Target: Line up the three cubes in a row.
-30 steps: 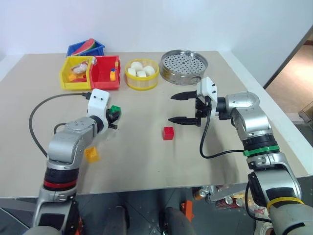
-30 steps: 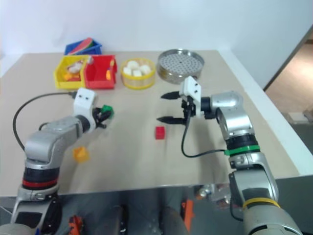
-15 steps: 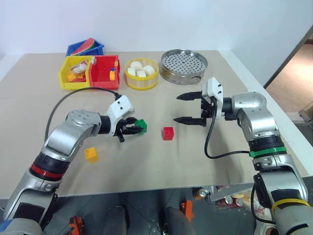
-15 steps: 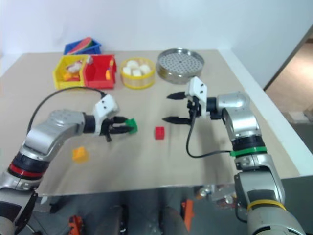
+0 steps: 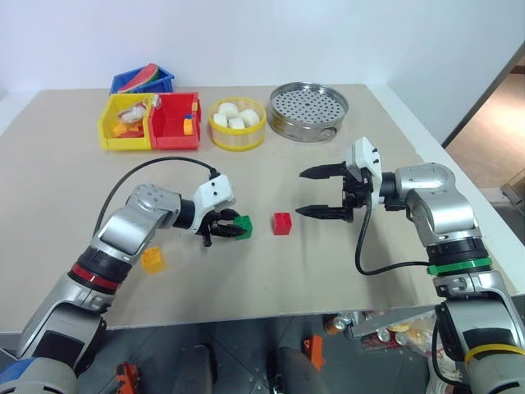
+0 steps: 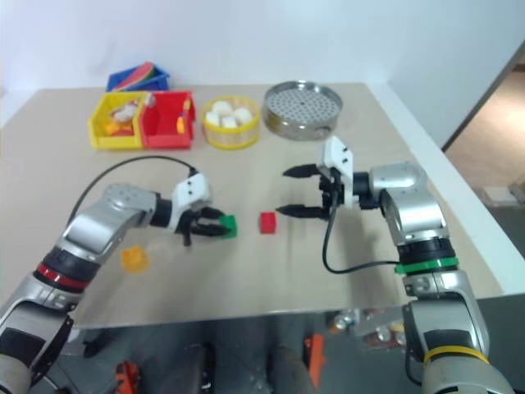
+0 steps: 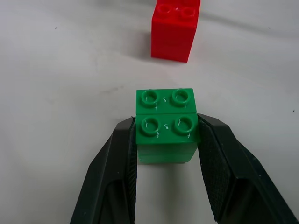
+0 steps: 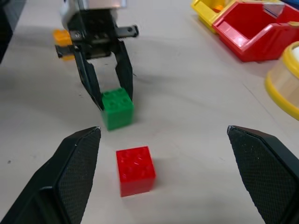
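- Cubes first, from our left: the yellow-orange cube (image 5: 152, 259) sits alone toward the tabletop's (image 5: 271, 279) near-left edge, well apart from the other two.
- Our left tool (image 5: 229, 231) is clenched on the green cube (image 5: 242, 226), gripping its flat side faces, with the cube low at the tabletop surface, whether it rests there we cannot tell, just beside the red cube (image 5: 282, 223) near mid-tabletop.
- Our right tool (image 5: 318, 192) hangs released, jaws wide and empty, just right of the red cube.
- We judge these studded plastic blocks light, stiff and fairly slick; the smooth opposite sides look the best hold, not the studs.
- Open tabletop lies all around the row; the bins (image 5: 151, 121), the yellow tub (image 5: 238, 124) and the steamer tray (image 5: 309, 111) keep to the far edge, well clear.
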Controlling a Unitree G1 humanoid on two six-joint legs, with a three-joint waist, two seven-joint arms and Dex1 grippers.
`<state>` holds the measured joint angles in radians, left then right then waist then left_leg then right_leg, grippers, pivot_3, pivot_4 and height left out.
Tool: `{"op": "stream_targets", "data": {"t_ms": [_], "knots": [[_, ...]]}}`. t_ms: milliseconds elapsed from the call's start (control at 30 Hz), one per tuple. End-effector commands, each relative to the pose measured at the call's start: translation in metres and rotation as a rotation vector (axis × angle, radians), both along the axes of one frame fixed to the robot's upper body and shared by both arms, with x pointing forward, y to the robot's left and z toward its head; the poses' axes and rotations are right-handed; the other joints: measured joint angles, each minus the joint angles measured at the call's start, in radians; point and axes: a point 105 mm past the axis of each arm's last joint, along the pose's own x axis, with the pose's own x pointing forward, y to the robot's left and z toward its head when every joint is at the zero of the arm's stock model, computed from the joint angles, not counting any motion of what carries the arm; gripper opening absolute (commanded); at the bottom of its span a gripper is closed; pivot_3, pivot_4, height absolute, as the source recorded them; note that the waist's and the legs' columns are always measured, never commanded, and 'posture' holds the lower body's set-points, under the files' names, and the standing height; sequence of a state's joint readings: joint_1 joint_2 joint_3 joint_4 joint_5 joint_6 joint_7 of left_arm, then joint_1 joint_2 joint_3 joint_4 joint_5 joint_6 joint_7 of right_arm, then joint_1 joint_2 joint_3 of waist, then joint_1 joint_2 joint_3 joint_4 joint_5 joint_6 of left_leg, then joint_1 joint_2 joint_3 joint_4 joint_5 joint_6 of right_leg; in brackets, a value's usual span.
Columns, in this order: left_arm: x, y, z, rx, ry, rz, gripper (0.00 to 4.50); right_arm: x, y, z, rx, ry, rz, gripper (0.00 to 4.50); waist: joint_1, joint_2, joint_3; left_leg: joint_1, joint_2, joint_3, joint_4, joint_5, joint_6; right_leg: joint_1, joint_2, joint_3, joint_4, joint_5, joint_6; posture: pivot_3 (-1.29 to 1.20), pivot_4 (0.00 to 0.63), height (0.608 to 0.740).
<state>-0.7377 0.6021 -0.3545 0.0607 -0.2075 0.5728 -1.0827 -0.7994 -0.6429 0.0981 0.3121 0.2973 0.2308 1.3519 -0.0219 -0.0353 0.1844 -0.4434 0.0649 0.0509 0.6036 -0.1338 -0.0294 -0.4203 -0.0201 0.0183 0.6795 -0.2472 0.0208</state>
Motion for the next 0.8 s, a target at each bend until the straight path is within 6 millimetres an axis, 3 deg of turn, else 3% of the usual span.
{"op": "stream_targets", "data": {"t_ms": [33,800], "knots": [[-0.0004,-0.0061,0.0125,-0.010,-0.044,-0.045,1.28,-0.0046,-0.0010,0.0149,0.018,-0.050,0.018,4.50,0.000,0.000,0.000,0.000,0.000,0.000,0.000,0.000,0.000,0.000,0.000,0.000,0.000,0.000,0.000,0.00,0.150,0.740],[0.0090,-0.0043,0.0149,0.003,-0.071,-0.069,1.28,-0.0018,-0.0037,0.0101,-0.007,-0.079,0.004,4.50,0.000,0.000,0.000,0.000,0.000,0.000,0.001,0.000,0.000,0.000,0.000,0.000,0.001,0.000,0.000,0.00,0.150,0.740]]}}
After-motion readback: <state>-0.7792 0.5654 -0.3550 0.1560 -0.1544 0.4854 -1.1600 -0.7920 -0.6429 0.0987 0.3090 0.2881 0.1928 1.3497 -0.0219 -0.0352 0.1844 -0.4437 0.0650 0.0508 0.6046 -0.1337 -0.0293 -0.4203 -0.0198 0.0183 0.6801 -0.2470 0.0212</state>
